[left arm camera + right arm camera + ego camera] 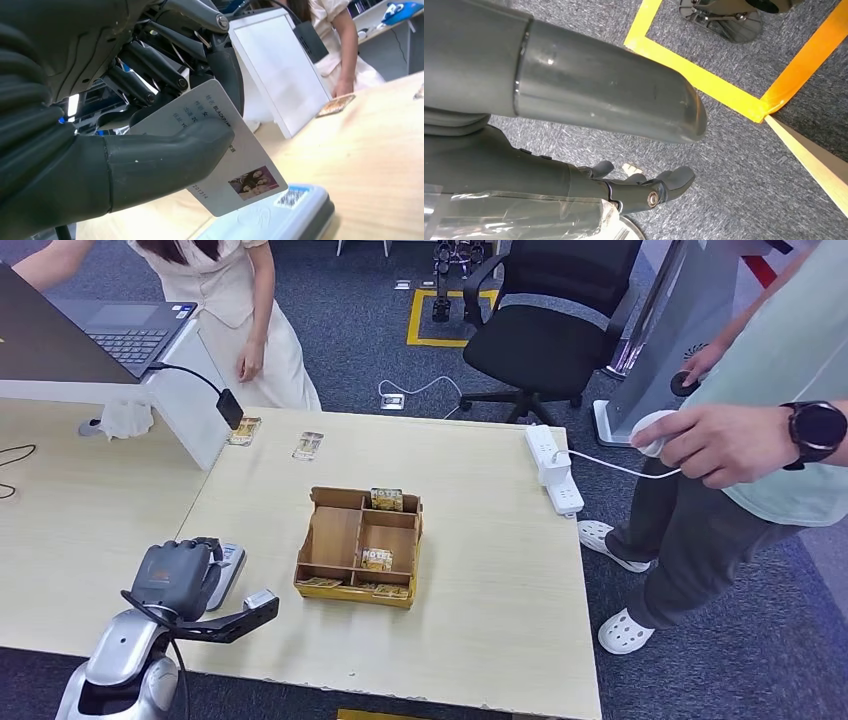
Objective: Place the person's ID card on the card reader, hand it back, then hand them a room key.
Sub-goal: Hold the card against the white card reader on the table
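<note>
The left hand (115,150) pinches the ID card (235,165) just above the card reader (280,215); it could slip or land off the reader. The right hand (644,190) hangs with fingers loosely apart, holding nothing.

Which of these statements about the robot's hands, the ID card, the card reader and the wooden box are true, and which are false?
1. The left hand holds the white ID card with a small photo between thumb and fingers. True.
2. The ID card lies flat on the pale grey-blue card reader. False: it is above the reader, tilted, in the hand's grip.
3. The right hand holds a room key. False: it holds nothing and hangs over the grey carpet.
4. The brown wooden compartment box stands on the light wooden table, with cards in it. True.
5. The white power strip lies inside the box. False: it lies near the table's edge.
</note>
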{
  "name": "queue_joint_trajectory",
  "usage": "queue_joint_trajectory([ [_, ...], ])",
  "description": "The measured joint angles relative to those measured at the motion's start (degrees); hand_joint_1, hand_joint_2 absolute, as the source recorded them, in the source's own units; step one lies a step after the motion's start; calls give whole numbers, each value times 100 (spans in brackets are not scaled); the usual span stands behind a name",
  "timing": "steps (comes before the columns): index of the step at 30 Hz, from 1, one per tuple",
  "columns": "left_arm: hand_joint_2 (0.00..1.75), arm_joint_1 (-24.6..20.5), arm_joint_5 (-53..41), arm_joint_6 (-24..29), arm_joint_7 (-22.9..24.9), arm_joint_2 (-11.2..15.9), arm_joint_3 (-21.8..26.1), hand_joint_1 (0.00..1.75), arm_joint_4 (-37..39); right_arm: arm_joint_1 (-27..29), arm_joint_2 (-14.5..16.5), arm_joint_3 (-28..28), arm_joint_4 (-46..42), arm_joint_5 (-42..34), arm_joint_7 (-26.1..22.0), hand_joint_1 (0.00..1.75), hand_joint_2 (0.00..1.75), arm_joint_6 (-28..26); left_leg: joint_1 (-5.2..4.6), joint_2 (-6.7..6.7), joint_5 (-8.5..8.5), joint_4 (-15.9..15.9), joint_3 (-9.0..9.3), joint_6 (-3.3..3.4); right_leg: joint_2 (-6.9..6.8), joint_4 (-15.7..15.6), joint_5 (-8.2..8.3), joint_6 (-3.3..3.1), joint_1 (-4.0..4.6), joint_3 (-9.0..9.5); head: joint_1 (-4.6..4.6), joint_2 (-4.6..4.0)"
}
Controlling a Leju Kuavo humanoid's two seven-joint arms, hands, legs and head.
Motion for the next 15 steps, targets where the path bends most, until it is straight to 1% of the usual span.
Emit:
queue_joint_trajectory([
  [5,175,26,-15,19,71,-2,-1,175,83,-33,-1,-21,18,142,-92,0,0,53,0,0,0,0,-1,0,-2,0,0,0,0,2,0,0],
  [10,175,-15,-23,23,190,-15,0,175,140,-169,-13,-223,121,441,-285,0,0,92,0,-4,2,0,-1,2,-8,0,1,0,0,4,1,0],
  [15,175,-55,-26,21,290,-40,48,175,143,-182,-13,-355,170,562,-362,0,0,128,0,-12,3,0,-4,3,-18,0,0,0,0,5,1,0],
])
